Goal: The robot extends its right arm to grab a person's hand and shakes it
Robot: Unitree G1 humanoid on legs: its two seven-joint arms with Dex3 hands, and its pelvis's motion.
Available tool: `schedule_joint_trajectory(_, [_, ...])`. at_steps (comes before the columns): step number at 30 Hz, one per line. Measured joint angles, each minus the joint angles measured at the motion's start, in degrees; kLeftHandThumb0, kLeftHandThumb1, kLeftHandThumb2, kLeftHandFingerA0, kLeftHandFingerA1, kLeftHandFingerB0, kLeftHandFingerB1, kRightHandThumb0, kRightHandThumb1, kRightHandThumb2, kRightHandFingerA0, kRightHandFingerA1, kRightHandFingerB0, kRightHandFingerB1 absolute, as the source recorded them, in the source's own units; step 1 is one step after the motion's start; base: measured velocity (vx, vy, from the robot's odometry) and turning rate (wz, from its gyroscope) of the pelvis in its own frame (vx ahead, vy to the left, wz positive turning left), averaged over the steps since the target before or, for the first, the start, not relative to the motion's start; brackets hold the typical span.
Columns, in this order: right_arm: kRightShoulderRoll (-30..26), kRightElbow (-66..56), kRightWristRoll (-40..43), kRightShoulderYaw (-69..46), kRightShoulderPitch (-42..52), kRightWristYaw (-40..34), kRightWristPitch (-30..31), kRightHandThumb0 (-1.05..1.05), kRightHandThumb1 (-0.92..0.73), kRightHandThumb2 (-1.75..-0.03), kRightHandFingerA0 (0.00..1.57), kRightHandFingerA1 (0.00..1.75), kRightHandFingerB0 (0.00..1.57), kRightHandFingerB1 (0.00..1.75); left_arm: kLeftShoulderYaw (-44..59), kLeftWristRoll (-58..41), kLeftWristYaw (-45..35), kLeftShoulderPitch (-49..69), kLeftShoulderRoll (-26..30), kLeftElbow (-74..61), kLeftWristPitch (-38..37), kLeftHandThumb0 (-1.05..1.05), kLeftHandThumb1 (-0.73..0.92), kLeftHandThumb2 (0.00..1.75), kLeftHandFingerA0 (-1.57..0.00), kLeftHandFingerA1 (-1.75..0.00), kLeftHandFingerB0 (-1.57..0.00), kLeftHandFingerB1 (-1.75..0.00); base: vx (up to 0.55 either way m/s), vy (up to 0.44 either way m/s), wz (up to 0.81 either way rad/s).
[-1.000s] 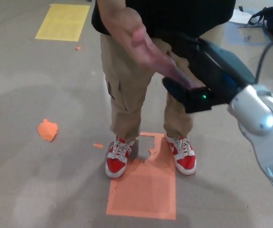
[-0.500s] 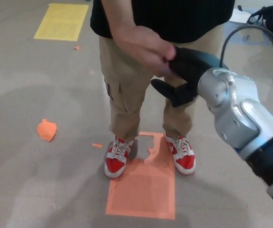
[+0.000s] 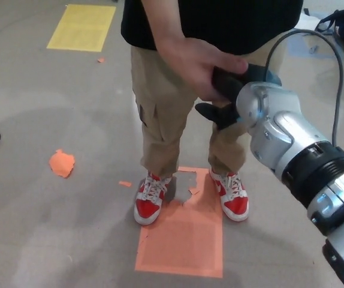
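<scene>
Up front, the right robot hand (image 3: 225, 99) is clasped with the person's hand (image 3: 196, 63), black fingers curled against the palm, before the khaki trousers (image 3: 160, 126). Two red sneakers (image 3: 150, 200) stand by one orange floor sheet (image 3: 184, 231); one yellow sheet (image 3: 81, 27) lies beyond.

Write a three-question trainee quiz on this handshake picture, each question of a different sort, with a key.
1. True or false: the robot's right hand is clasped with the person's hand.
2. Multiple choice: the person's red and white shoes stand at the top edge of which floor marking? A. the yellow rectangle B. the orange rectangle C. the torn orange scrap
3. Fill in: the robot's left hand is ____ in this view.

Key: 1 true; 2 B; 3 not visible.
</scene>
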Motion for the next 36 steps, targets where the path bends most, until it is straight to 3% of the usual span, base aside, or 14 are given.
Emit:
schedule_joint_trajectory(1, [0.16,0.07,0.04,-0.6,0.07,-1.48,-1.25,-0.26,-0.85,-0.65,0.76,0.67,0.36,0.36,0.02,0.0,-0.05,0.01,0.0,-0.02,-0.08,-0.68,0.69,1.01,-0.02,-0.36,-0.02,-0.31,0.0,0.0,0.0])
schedule_joint_trajectory(4, [0.14,-2.81,0.21,-2.39,1.72,-4.32,-3.93,-0.24,-0.82,-0.65,0.81,1.04,0.36,0.36,0.0,0.02,-0.09,0.07,0.01,-0.07,-0.2,-0.68,0.69,1.0,-0.03,-0.37,-0.02,-0.32,0.0,0.0,0.0])
schedule_joint_trajectory(9, [-0.55,-13.73,0.2,-4.86,5.95,-6.62,-5.84,-0.24,-0.87,-0.66,0.77,0.63,0.35,0.36,0.0,0.02,-0.2,0.07,0.04,-0.14,-0.36,-0.68,0.68,0.99,-0.03,-0.39,-0.02,-0.32,0.0,0.0,0.0])
schedule_joint_trajectory(12, [-1.1,-20.5,0.11,-5.95,7.82,-6.63,-5.96,-0.26,-0.88,-0.67,0.85,0.81,0.35,0.36,0.0,0.02,-0.3,0.01,0.03,-0.14,-0.36,-0.67,0.68,0.99,-0.02,-0.37,-0.02,-0.32,0.0,0.0,0.0])
schedule_joint_trajectory(13, [-1.16,-21.67,0.11,-6.16,8.11,-6.62,-5.96,-0.36,-0.69,-0.97,0.82,0.8,0.26,0.49,0.0,0.02,-0.33,0.0,0.03,-0.14,-0.36,-0.68,0.68,0.99,-0.02,-0.36,-0.02,-0.32,0.0,0.0,0.0])
schedule_joint_trajectory(14, [-1.26,-24.0,0.11,-6.59,8.6,-6.6,-5.96,-0.36,-0.69,-0.97,0.82,0.8,0.26,0.49,0.0,0.02,-0.37,0.0,0.03,-0.14,-0.36,-0.68,0.68,0.99,-0.02,-0.36,-0.02,-0.32,0.0,0.0,0.0])
schedule_joint_trajectory(15, [-1.35,-27.14,0.14,-7.32,9.3,-6.51,-5.95,-0.26,-0.88,-0.67,0.84,0.81,0.36,0.37,0.0,0.02,-0.41,0.02,0.02,-0.14,-0.36,-0.69,0.68,1.01,-0.03,-0.35,-0.02,-0.32,0.0,0.0,0.0])
schedule_joint_trajectory(18, [-1.52,-33.03,0.21,-8.71,10.43,-6.29,-5.89,-0.22,-0.88,-0.66,0.83,1.11,0.36,0.38,-0.02,0.02,-0.46,0.04,0.02,-0.1,-0.36,-0.69,0.68,1.0,-0.03,-0.37,-0.03,-0.33,0.0,0.0,0.0])
schedule_joint_trajectory(21, [-1.93,-39.74,0.38,-10.74,11.61,-5.97,-5.83,-0.16,-0.83,-0.65,0.91,0.98,0.4,0.4,-0.06,0.02,-0.5,0.06,0.02,0.04,-0.36,-0.69,0.68,1.0,-0.03,-0.38,-0.03,-0.34,0.0,0.0,0.0])
schedule_joint_trajectory(22, [-2.18,-42.07,0.53,-11.74,12.33,-5.9,-5.84,-0.14,-0.73,-0.61,0.96,0.69,0.38,0.38,-0.09,0.03,-0.55,0.13,0.06,0.05,-0.42,-0.7,0.68,1.01,-0.04,-0.38,-0.03,-0.33,0.0,0.0,0.0])
schedule_joint_trajectory(23, [-2.46,-43.4,0.65,-12.34,12.76,-5.84,-5.86,-0.15,-0.63,-0.58,0.98,0.65,0.39,0.39,-0.09,0.03,-0.62,0.26,0.14,0.06,-0.5,-0.7,0.69,1.01,-0.04,-0.4,-0.04,-0.34,0.0,0.0,0.0])
schedule_joint_trajectory(26, [-3.07,-39.73,0.63,-12.48,12.52,-6.02,-6.18,-0.15,-0.62,-0.58,0.9,0.8,0.41,0.39,-0.25,0.1,-0.71,0.53,0.37,0.1,-0.54,-0.7,0.7,1.02,-0.03,-0.38,-0.03,-0.33,0.0,0.0,0.0])
schedule_joint_trajectory(28, [-3.0,-35.77,0.63,-12.14,12.5,-6.1,-6.31,-0.18,-0.67,-0.59,0.91,0.6,0.4,0.38,-0.32,0.12,-0.72,0.51,0.37,0.12,-0.54,-0.76,0.73,1.01,-0.05,-0.31,-0.05,-0.27,0.0,0.0,0.0])
schedule_joint_trajectory(36, [-0.77,-17.37,1.44,-12.07,11.38,-6.98,-7.34,-0.18,-0.69,-0.59,0.7,0.55,0.38,0.4,-0.34,0.12,-0.97,0.13,0.24,0.22,-0.54,-0.74,0.71,1.0,-0.05,-0.33,-0.05,-0.29,0.0,0.0,0.0])
